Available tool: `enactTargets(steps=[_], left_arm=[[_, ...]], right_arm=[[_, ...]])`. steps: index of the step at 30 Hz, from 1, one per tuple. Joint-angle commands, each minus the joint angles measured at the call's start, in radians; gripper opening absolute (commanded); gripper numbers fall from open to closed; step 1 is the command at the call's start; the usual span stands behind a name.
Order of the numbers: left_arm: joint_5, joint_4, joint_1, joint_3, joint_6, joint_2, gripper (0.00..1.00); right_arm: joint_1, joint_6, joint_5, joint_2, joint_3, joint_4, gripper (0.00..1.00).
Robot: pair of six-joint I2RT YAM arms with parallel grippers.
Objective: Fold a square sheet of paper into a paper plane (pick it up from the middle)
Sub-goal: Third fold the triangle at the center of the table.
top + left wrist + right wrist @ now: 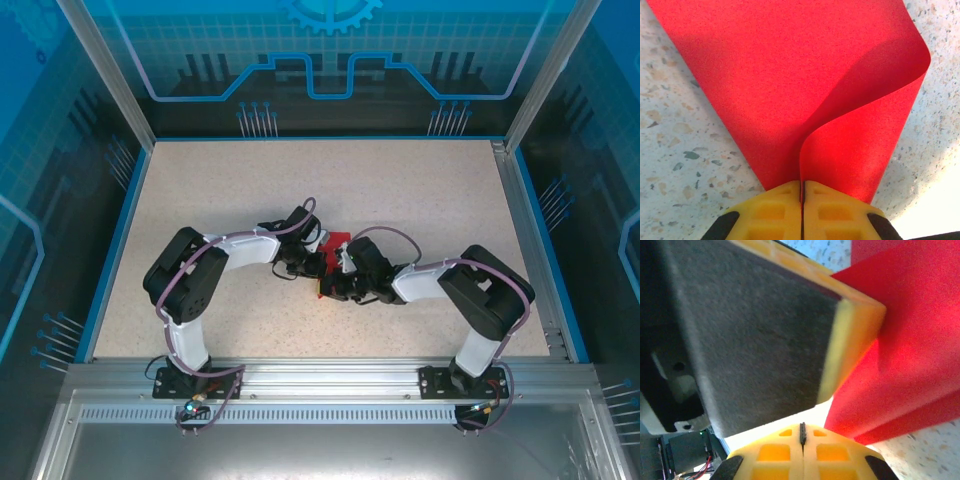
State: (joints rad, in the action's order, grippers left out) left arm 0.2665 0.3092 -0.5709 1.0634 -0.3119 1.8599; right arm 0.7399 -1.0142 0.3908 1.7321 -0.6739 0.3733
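in the top view the square sheet of paper (336, 246) is off the flat, near the middle of the counter (420, 190), bunched between the two arms' tips, with a small red corner showing lower down at about 7 o'clock from the main patch. the left fingers (316, 263) come at it from 9 o'clock and the right fingers (342, 284) from 4 o'clock; the two are just beside each other.

from the left wrist, the left fingers (807, 191) are pressed shut, with the paper's lower tip pinched in the seam between them. the square sheet of paper (790, 75) fans out toward 12 o'clock, flat on the left, while its right part curls over in a smooth bend toward 2 o'clock above the speckled counter (680, 150).

from the right wrist, the right fingers (807, 434) are also closed tight together. the red paper (910, 340) rises at 2 o'clock, just beside them; whether any of it is nipped in that seam i cannot tell. a yellow left finger with a grey felt face (760, 335) sits at 11 o'clock, touching the paper.
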Motion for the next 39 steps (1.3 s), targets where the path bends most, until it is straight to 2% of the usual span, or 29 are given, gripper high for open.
enactTargets(steps=[1, 17, 28, 34, 39], left_arm=[[0.004, 0.032, 0.008, -0.019, 0.015, 0.039, 0.08], [0.005, 0.025, 0.008, -0.020, 0.020, 0.047, 0.08], [0.002, 0.026, 0.008, -0.025, 0.022, 0.045, 0.08], [-0.001, 0.034, 0.008, -0.016, 0.026, 0.044, 0.07], [0.004, 0.033, 0.009, -0.014, 0.024, 0.044, 0.08]], right_arm=[[0.018, -0.001, 0.004, 0.039, -0.034, 0.010, 0.00], [0.001, -0.035, 0.021, 0.104, -0.002, 0.029, 0.00], [0.010, -0.002, -0.002, 0.000, -0.014, -0.050, 0.00], [0.029, 0.004, -0.006, 0.038, -0.048, -0.134, 0.00], [0.023, -0.023, 0.001, 0.086, -0.042, -0.131, 0.00]])
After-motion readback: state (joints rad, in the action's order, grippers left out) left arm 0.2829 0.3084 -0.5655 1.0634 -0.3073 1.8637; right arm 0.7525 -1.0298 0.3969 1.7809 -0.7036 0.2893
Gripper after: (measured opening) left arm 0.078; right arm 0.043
